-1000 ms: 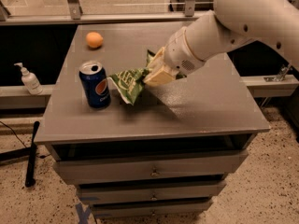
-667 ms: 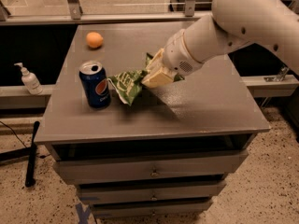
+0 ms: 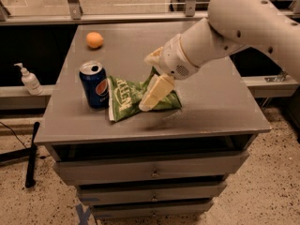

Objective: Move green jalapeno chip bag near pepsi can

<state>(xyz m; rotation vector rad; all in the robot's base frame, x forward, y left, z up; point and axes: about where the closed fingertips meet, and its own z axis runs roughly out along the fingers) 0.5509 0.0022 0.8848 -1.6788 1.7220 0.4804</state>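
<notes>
The green jalapeno chip bag (image 3: 123, 99) lies flat on the grey table (image 3: 215, 107), its left edge touching or almost touching the pepsi can (image 3: 94, 85), which stands upright near the table's left front. My gripper (image 3: 152, 76) is over the bag's right half. Its fingers are spread apart: the lower fingertip (image 3: 153, 93) rests over the bag, the upper one (image 3: 153, 57) is clear of it. The bag's right part is partly hidden by the lower finger.
A small orange fruit (image 3: 94, 40) sits at the table's far left. A soap dispenser (image 3: 29, 80) stands on a ledge left of the table. Drawers (image 3: 152, 172) are below the tabletop. A black pole (image 3: 32, 153) lies on the floor at left.
The bag was crumpled and held up in my gripper. Now it lies spread flat on the table beside the can, and the fingers have spread apart.
</notes>
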